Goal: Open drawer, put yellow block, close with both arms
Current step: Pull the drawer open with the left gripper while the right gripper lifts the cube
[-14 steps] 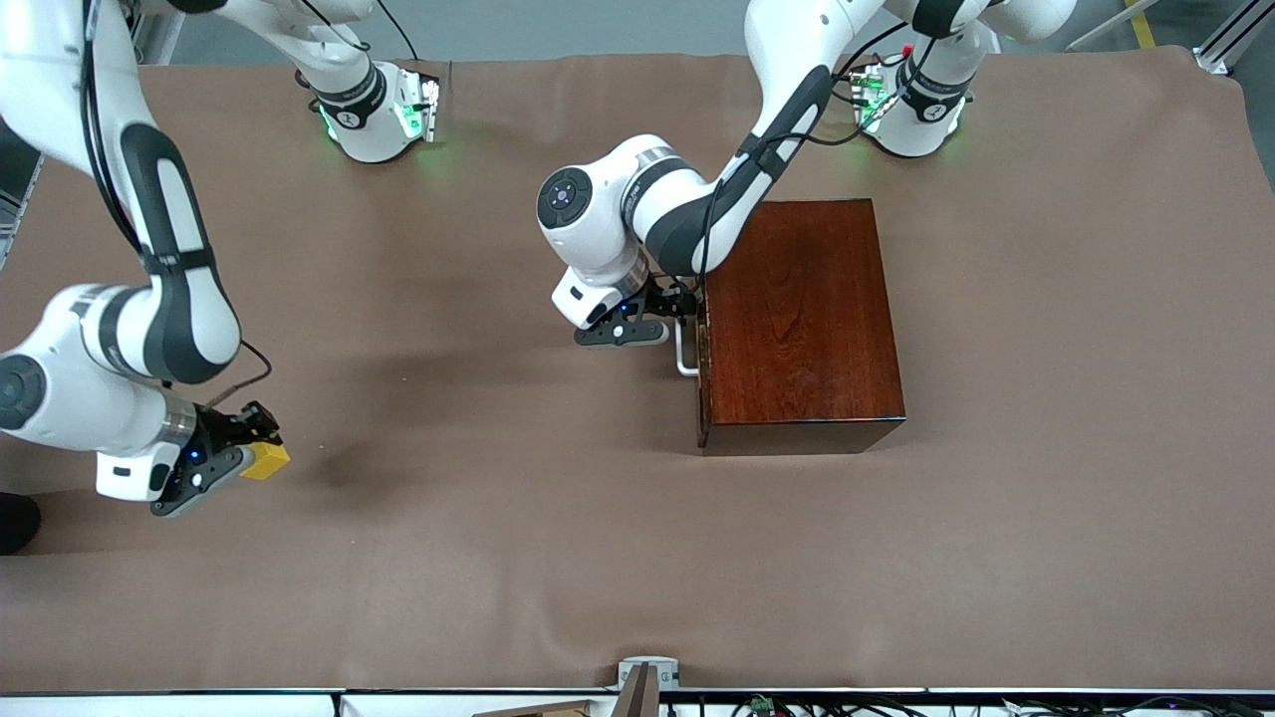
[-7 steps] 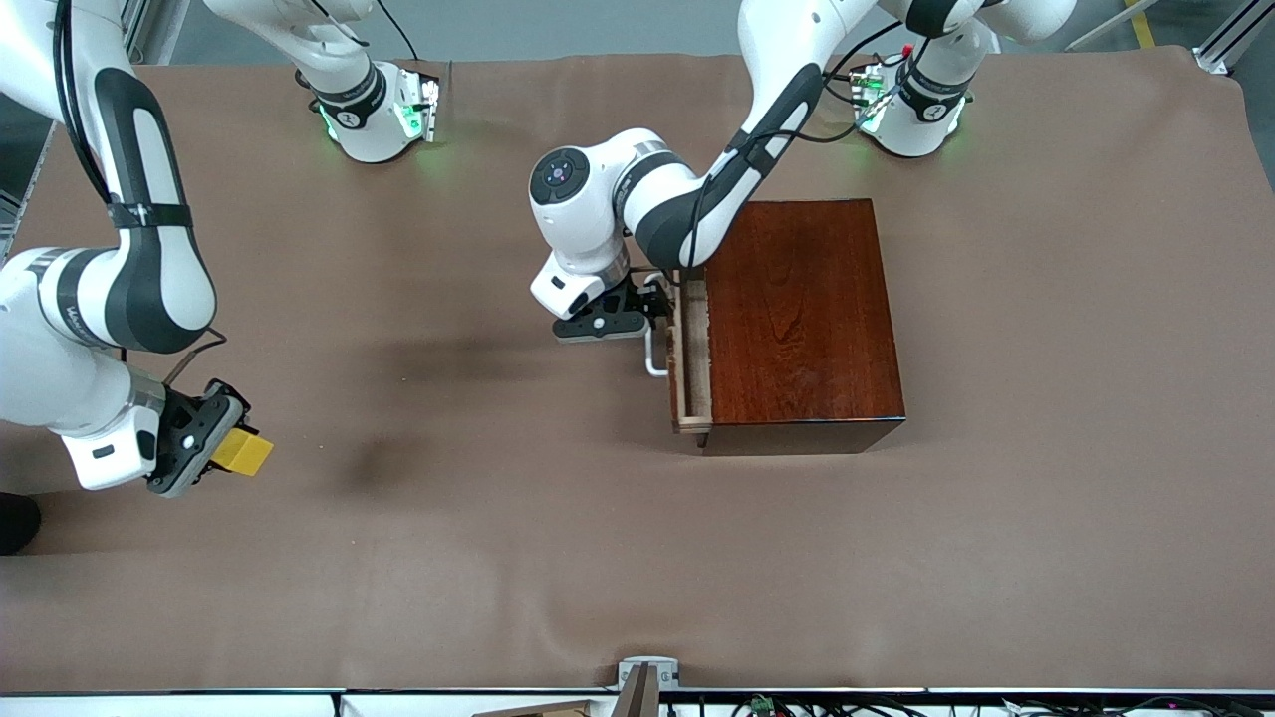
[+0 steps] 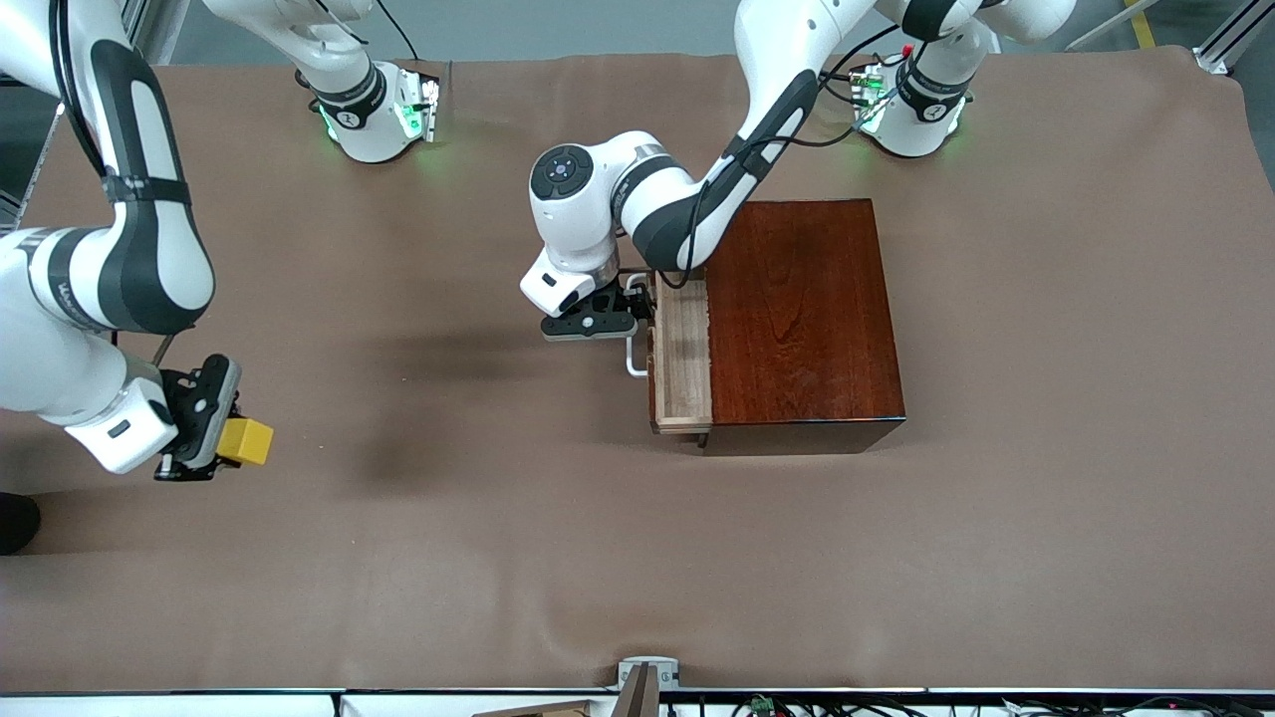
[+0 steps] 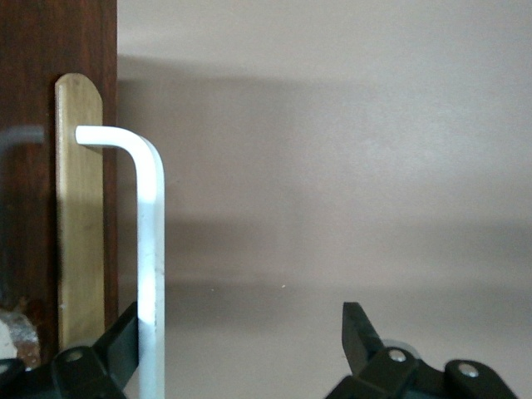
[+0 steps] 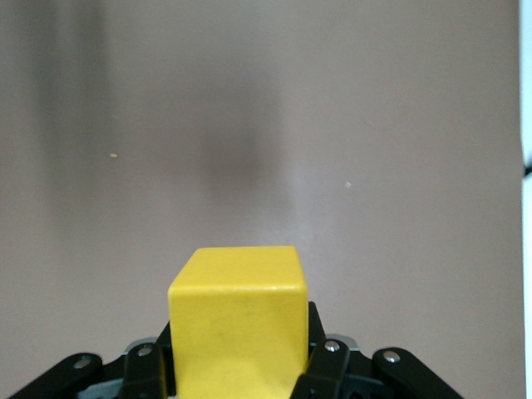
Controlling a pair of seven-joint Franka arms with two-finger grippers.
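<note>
The right gripper (image 3: 214, 428) hangs over the bare desk (image 3: 448, 558) at the right arm's end, clenched on the yellow block (image 3: 246, 441); the right wrist view shows the block (image 5: 239, 320) seated between the black fingers (image 5: 320, 366) with nothing but brown cover below it. Toward the middle of the desk, the left gripper (image 3: 623, 317) sits at the white handle (image 3: 634, 360) of the drawer (image 3: 683, 358). In the left wrist view the handle bar (image 4: 150, 274) lies against one finger (image 4: 116, 345) while the other finger (image 4: 359, 332) stands well apart from it, so the gripper reads as released and hooked on the bar, not clamped. The drawer stands partly out of the wooden box (image 3: 807, 319), with a strip of its light wood lining exposed and nothing lying in it. Judged progress: the opening step is under way but likely incomplete, since the exposed gap looks narrow; the block is lifted and well apart from the drawer. Remaining steps: finish pulling the drawer out, carry the block across to it, release it inside, and close the drawer with both arms. Count: two arms, two grippers, one box, one drawer, one handle, one block.
</note>
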